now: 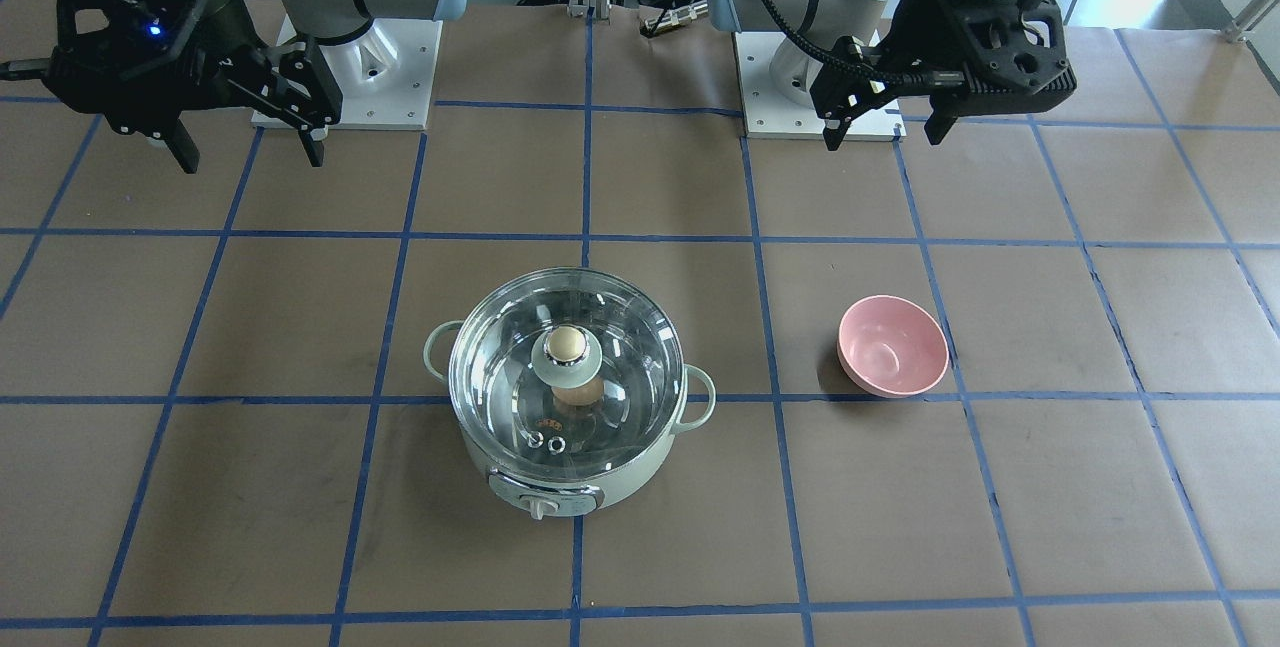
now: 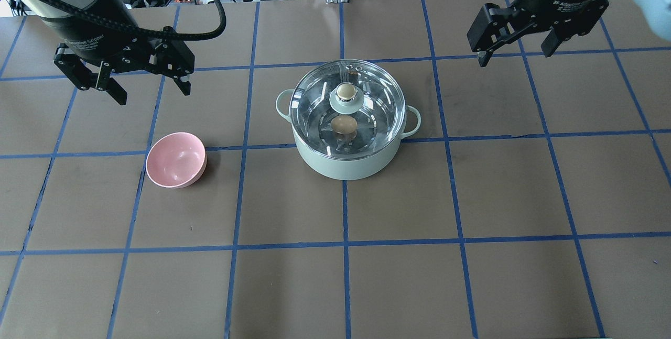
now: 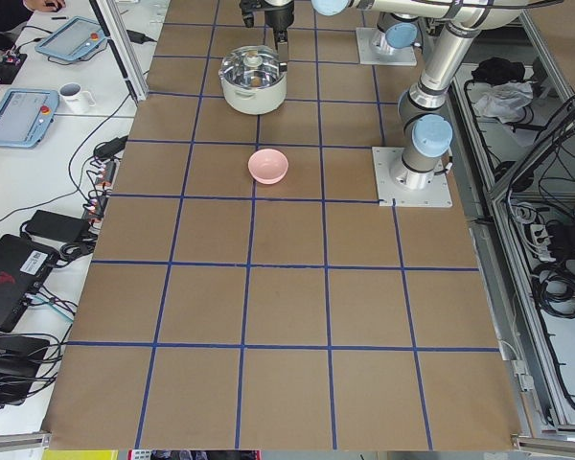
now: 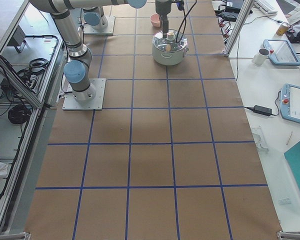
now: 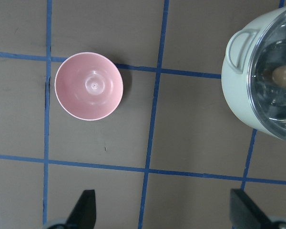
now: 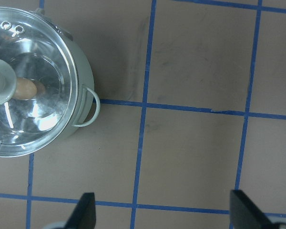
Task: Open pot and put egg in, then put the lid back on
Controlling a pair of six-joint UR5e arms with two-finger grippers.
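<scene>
The mint-green pot [image 2: 346, 163] stands mid-table with its clear glass lid [image 2: 377, 103] seated on it, beige knob [image 2: 346, 90] on top. The tan egg [image 2: 344, 126] lies inside the pot, seen through the glass; it also shows in the front view [image 1: 578, 394] and both wrist views [image 5: 283, 75] [image 6: 26, 88]. My left gripper [image 2: 152, 93] is open and empty, raised to the left of the pot, behind the pink bowl. My right gripper [image 2: 516, 56] is open and empty, raised to the right of the pot. Neither touches anything.
An empty pink bowl [image 2: 175, 159] sits left of the pot, below my left gripper [image 5: 164, 212]. The brown table has blue tape grid lines. The two arm bases [image 1: 350, 77] stand at the robot's edge of the table. Tablets and cables lie on the side benches.
</scene>
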